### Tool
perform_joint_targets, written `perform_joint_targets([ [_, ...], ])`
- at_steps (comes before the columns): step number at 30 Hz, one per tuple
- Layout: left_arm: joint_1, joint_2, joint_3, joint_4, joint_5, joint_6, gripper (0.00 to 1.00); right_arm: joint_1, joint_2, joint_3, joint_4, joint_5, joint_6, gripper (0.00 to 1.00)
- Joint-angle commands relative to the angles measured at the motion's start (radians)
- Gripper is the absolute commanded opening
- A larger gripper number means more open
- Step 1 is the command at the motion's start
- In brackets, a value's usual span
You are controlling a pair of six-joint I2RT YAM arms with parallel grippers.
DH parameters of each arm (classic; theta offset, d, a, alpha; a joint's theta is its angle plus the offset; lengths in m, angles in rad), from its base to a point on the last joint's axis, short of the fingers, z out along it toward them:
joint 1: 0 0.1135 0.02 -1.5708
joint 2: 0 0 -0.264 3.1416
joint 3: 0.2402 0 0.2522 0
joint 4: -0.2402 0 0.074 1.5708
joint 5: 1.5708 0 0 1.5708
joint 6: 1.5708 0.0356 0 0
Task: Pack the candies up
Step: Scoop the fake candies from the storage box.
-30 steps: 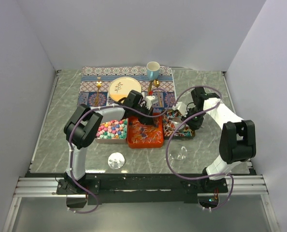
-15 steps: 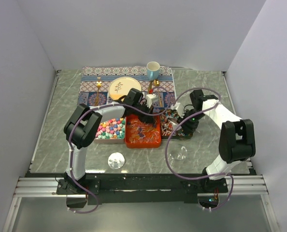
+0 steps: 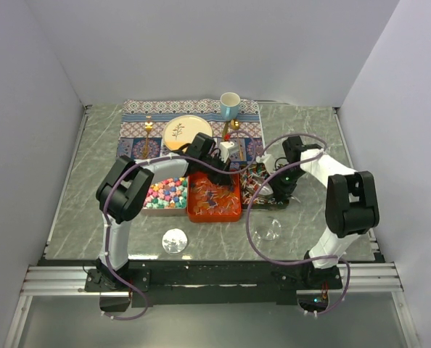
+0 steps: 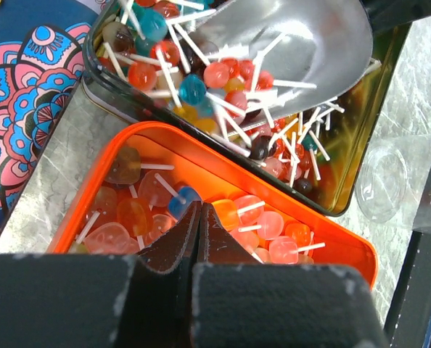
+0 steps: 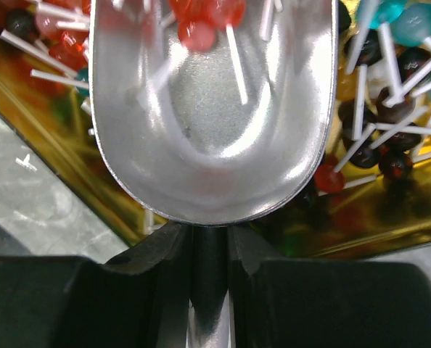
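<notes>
Three tins of candies stand in a row. Pastel lumps [image 3: 167, 193] fill the left tin. Mostly red-orange lollipops lie in the orange tin [image 3: 214, 214]. Multicoloured candies with white ends [image 4: 192, 88] fill the gold-lined tin [image 4: 352, 130]. My left gripper [image 4: 196, 207] is shut and empty, just above the orange tin's candies; in the top view the left gripper [image 3: 218, 171] is at that tin's far end. My right gripper [image 5: 210, 250] is shut on the handle of a metal scoop [image 5: 208, 109], whose bowl lies in the gold tin with a few candies [image 5: 201, 22] at its tip.
A clear plastic cup [image 3: 268, 230] lies on the marble in front of the right tin, and a clear round lid [image 3: 174, 240] in front of the left. A patterned mat at the back bears a plate [image 3: 186, 133], a blue mug [image 3: 229, 106] and gold cutlery.
My right gripper has moved left with the scoop, deeper into the right tin. My left gripper has stayed at the far end of the orange tin.
</notes>
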Motion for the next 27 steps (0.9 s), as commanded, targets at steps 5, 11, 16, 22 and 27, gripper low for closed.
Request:
perform_joint_targets([
  [5,0.000,-0.004,0.044,-0.035,-0.021,0.073,0.01,-0.001,-0.079,-0.115,0.119,-0.014,0.055,0.00],
  [11,0.026,0.002,0.073,-0.067,-0.013,0.088,0.01,-0.015,-0.197,-0.137,0.141,-0.030,0.040,0.00],
  [16,0.037,0.009,0.087,-0.081,-0.021,0.104,0.01,-0.018,-0.336,-0.239,0.254,-0.036,0.030,0.00],
  [22,0.046,0.006,0.107,-0.112,-0.030,0.123,0.01,-0.025,-0.460,-0.386,0.507,-0.079,0.138,0.00],
  [27,0.051,-0.002,0.119,-0.135,-0.022,0.139,0.01,-0.029,-0.571,-0.469,0.650,-0.096,0.243,0.00],
])
